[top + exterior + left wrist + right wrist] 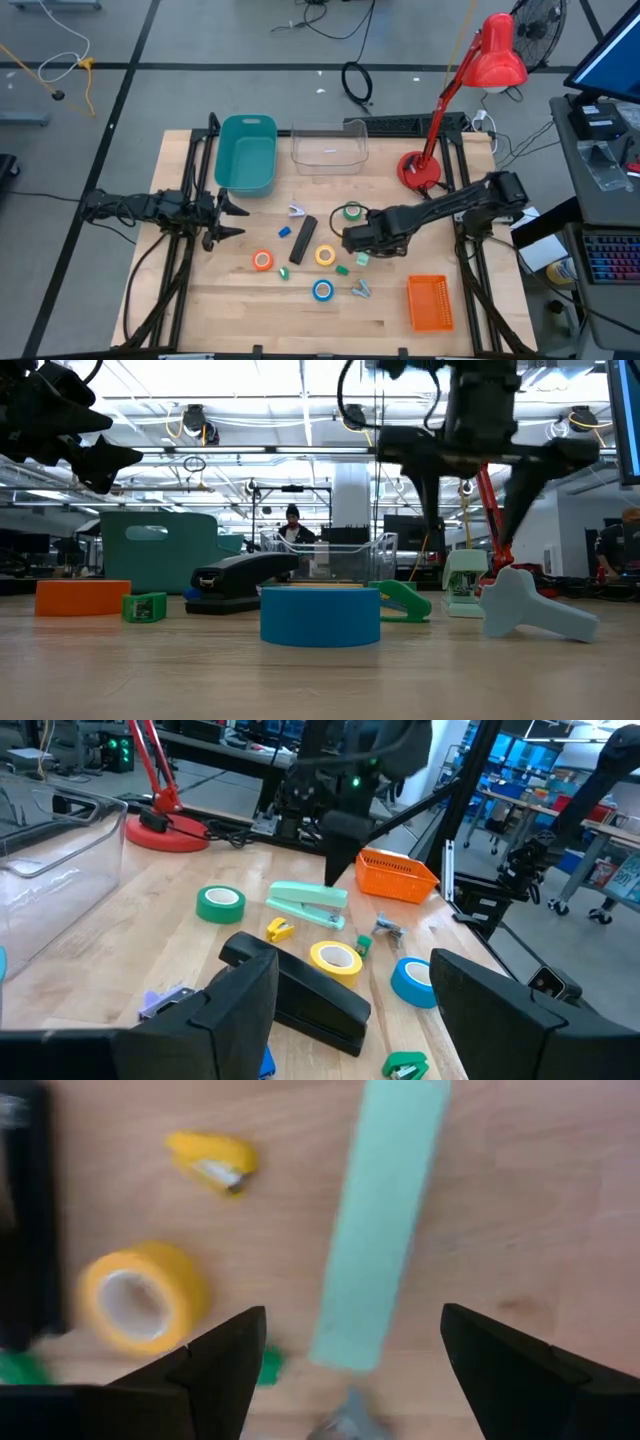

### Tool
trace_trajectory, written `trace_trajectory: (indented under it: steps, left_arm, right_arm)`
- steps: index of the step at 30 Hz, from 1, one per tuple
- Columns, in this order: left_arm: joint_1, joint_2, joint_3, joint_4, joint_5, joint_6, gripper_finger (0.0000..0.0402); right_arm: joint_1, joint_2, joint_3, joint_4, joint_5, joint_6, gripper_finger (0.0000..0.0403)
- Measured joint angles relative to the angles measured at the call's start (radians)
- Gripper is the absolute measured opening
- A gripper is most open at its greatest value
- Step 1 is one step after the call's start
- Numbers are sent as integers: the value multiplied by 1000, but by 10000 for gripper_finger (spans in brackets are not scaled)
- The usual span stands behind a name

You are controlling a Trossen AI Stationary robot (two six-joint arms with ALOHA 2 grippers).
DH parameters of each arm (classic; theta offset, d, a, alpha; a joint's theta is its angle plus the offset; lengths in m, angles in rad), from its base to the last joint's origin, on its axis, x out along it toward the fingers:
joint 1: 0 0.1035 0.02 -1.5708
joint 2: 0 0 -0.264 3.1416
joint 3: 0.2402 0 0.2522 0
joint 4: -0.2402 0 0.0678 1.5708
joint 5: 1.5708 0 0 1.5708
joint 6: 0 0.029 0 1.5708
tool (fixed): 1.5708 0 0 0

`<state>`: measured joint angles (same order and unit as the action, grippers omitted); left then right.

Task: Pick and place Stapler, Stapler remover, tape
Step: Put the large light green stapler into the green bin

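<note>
A mint-green stapler [380, 1220] lies flat on the table. My right gripper [350, 1380] hangs open just above one end of it, one finger on either side, touching nothing; the left wrist view also shows this gripper [340, 850] over the stapler [308, 903]. A black stapler [303, 240] lies beside it. The yellow tape [325, 256], blue tape [322, 290], orange tape [262, 260] and green tape [352, 212] lie flat around them. A yellow staple remover [212, 1160] and a grey one [360, 289] lie nearby. My left gripper [232, 220] waits open at the table's left.
A teal bin [247, 152] and a clear container [328, 148] stand at the far edge, with a red desk lamp [422, 170] at far right. An orange basket [430, 302] sits near right. Small green removers [284, 272] lie among the rolls.
</note>
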<state>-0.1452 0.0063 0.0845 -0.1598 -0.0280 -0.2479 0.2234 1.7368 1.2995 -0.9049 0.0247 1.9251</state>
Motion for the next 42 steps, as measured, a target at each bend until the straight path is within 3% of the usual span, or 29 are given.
trace_trajectory:
  steps: [9,20,42]
  left_arm:
    - [0,0,0,5,0,0,267]
    - [0,0,0,8,0,-23,267]
    - [0,0,0,7,2,-28,267]
  right_arm:
    - [7,99,-8,42,-58,-24,293]
    - [0,115,-132,283,-81,-20,294]
    - [-1,120,-154,287,-53,-60,293]
